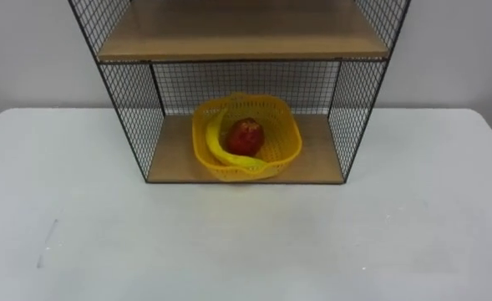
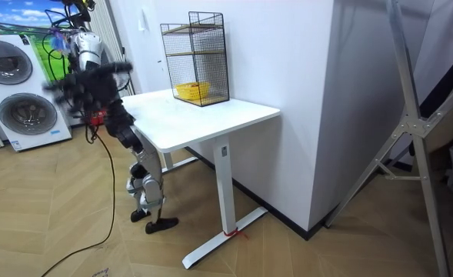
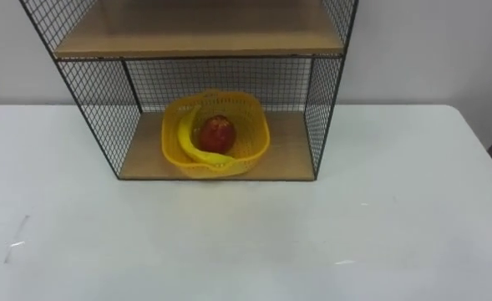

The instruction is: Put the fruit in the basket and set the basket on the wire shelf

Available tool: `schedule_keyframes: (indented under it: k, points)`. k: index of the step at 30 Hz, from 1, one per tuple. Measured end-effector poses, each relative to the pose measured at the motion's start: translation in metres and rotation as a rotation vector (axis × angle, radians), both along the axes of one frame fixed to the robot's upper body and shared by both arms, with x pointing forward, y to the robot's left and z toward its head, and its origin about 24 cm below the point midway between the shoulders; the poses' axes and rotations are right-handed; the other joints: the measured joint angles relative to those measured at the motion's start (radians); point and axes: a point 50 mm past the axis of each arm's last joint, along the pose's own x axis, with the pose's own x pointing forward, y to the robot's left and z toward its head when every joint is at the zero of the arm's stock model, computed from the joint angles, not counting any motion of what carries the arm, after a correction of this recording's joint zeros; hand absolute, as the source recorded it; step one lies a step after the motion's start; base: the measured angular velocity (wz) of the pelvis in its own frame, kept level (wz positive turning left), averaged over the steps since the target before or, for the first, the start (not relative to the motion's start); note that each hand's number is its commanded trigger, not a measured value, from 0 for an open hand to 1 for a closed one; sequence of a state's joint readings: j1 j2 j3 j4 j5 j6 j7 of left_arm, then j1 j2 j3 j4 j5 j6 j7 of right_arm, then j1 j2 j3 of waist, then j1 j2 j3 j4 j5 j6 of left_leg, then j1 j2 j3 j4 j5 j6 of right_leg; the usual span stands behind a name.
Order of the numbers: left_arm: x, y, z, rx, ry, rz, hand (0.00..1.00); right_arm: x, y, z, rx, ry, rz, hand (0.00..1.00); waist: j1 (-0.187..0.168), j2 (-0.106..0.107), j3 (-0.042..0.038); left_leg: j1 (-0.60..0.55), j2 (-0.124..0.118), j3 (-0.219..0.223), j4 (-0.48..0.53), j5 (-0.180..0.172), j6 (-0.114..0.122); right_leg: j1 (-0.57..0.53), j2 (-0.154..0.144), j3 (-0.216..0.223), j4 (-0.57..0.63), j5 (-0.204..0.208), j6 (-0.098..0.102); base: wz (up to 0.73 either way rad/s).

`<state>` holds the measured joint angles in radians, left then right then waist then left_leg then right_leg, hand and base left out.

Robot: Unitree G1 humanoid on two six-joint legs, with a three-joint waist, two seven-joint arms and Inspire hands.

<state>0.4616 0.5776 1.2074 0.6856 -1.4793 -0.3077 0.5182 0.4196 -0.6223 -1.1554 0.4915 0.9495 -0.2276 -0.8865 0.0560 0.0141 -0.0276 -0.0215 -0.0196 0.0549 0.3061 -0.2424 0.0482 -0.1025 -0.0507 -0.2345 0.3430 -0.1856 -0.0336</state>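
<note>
You're in a home-style laundry room rigged for testing: white front-loading washing machines point(image 2: 18, 92) stacked at the room view's left, wood-plank flooring point(image 2: 57, 246), plain white walls point(image 2: 288, 54). A white rectangular table point(image 2: 230, 115) carries a black wire-mesh shelf with wooden boards point(image 2: 195, 58) at its far edge. A grey metal equipment stand point(image 2: 420, 115) leans at the room view's right.

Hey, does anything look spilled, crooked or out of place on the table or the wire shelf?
Nothing stands out. The yellow basket sits level on the bottom board of the wire shelf, banana and red apple inside; nothing spilled on the white table.
</note>
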Motion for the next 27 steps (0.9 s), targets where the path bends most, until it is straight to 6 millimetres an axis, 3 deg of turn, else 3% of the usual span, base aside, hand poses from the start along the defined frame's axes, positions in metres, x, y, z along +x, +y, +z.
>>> schedule_keyframes:
  k: [3,7,10,14,18,20,22,27]
  points:
    - [-0.029,-0.012,-0.03,-0.176,0.064,0.136,0.0,-0.035,0.002,-0.042,0.19,-0.02,-0.115,0.0,-0.018,0.006,0.0033,-0.005,0.0,-0.018,0.011,-0.006,0.005,0.014,-0.001,-0.018,-0.013,0.0,0.002,0.18]
    - [-0.058,-0.036,-0.06,-0.356,0.145,0.246,0.0,-0.071,0.023,-0.09,0.4,0.033,-0.22,0.0,-0.026,0.011,0.0049,-0.005,0.001,-0.026,0.018,-0.012,0.006,0.019,0.002,-0.02,-0.016,0.0,0.002,0.03]
    - [-0.071,-0.053,-0.075,-0.461,0.22,0.275,0.0,-0.095,0.045,-0.116,0.512,0.063,-0.26,0.0,-0.034,0.011,0.005,-0.006,0.003,-0.028,0.018,-0.013,0.004,0.02,0.005,-0.02,-0.017,0.0,0.002,0.0]
    - [-0.077,-0.08,-0.101,-0.585,0.384,0.183,0.0,-0.108,0.075,-0.147,0.653,0.139,-0.259,0.0,-0.038,0.011,0.0049,-0.004,0.006,-0.027,0.018,-0.014,0.003,0.025,0.008,-0.013,-0.02,0.001,0.0,0.0]
    - [-0.065,-0.131,-0.151,-0.796,0.596,-0.1,0.0,-0.097,0.124,-0.198,0.872,0.263,-0.11,0.0,-0.053,0.009,0.0049,0.009,0.009,-0.027,0.017,-0.015,0.003,0.048,0.015,-0.01,-0.037,0.009,-0.001,-0.03]
    - [-0.054,-0.153,-0.17,-0.882,0.685,-0.276,0.0,-0.083,0.146,-0.219,0.972,0.327,-0.01,0.0,-0.051,0.006,0.0047,0.023,0.009,-0.021,0.008,-0.015,0.003,0.059,0.016,-0.004,-0.043,0.015,0.0,-0.09]
    - [-0.038,-0.179,-0.191,-0.979,0.791,-0.531,0.0,-0.055,0.168,-0.242,1.1,0.404,0.17,0.0,-0.05,0.004,0.0049,0.044,0.009,-0.009,-0.012,-0.015,0.003,0.073,0.018,0.006,-0.059,0.027,0.001,-0.14]
    - [-0.006,-0.203,-0.213,-1.063,1.051,-1.051,0.0,-0.002,0.184,-0.264,1.205,0.738,0.682,0.0,-0.042,-0.006,0.0072,0.077,0.007,0.003,-0.035,-0.013,0.0,0.099,0.019,0.014,-0.079,0.04,0.003,-0.05]
